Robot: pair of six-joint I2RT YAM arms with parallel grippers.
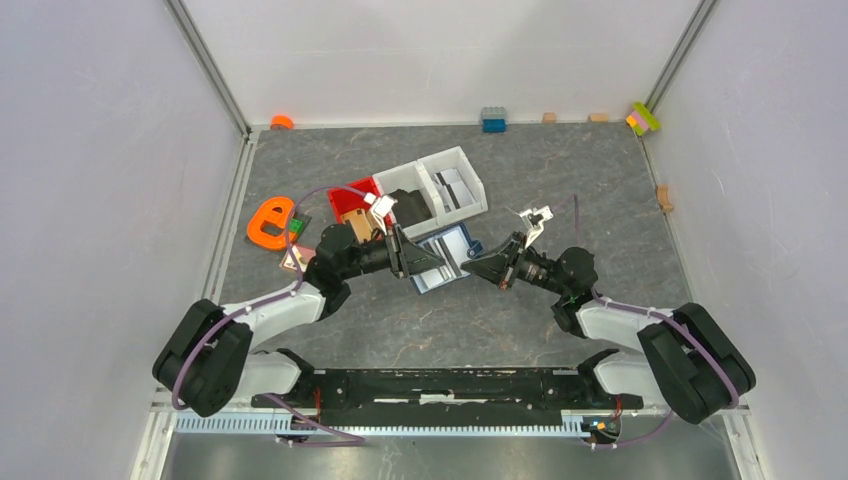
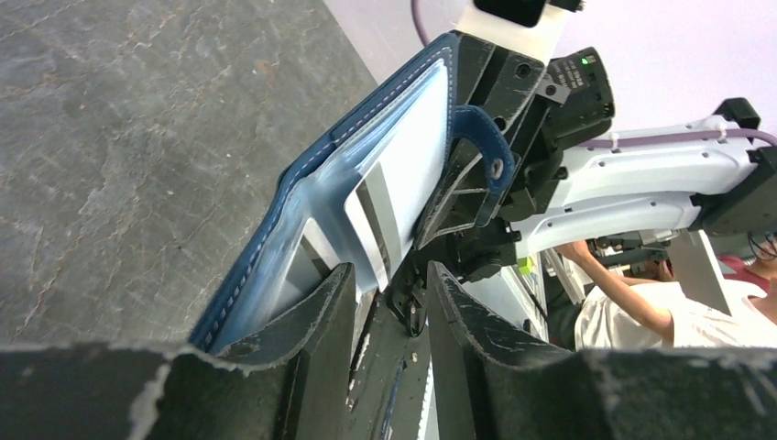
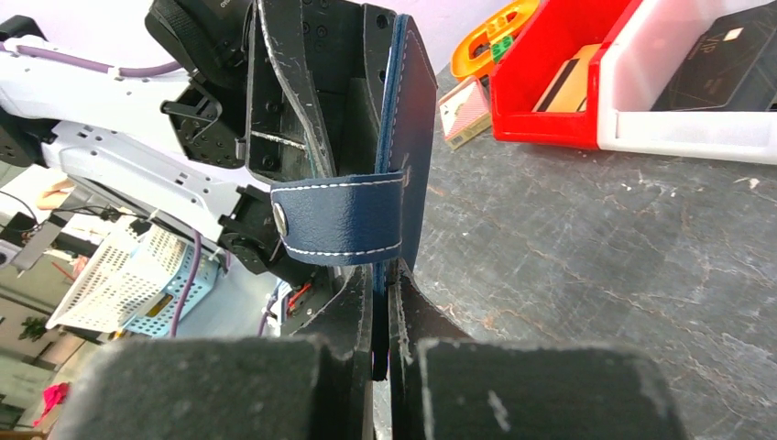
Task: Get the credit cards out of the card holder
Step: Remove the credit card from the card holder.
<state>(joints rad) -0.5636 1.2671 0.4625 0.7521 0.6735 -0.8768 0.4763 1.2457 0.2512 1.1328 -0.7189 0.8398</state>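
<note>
The navy card holder (image 1: 447,257) hangs open above the mat between my two grippers. My right gripper (image 3: 383,291) is shut on the edge of its outer flap (image 3: 414,128), just below the strap tab (image 3: 339,220). In the left wrist view the light blue inside faces me. A silvery credit card (image 2: 376,220) sticks out of a pocket, its lower end right at my left gripper (image 2: 389,271). The jaws stand apart, with nothing clamped between them. A dark grey card (image 3: 724,60) lies in the white bin.
A white divided bin (image 1: 470,170) and a red bin (image 1: 348,192) stand just behind the holder. Light grey cards (image 1: 455,190) lie in the white bin. An orange object (image 1: 268,222) is at the left. Small blocks (image 1: 493,120) line the far wall.
</note>
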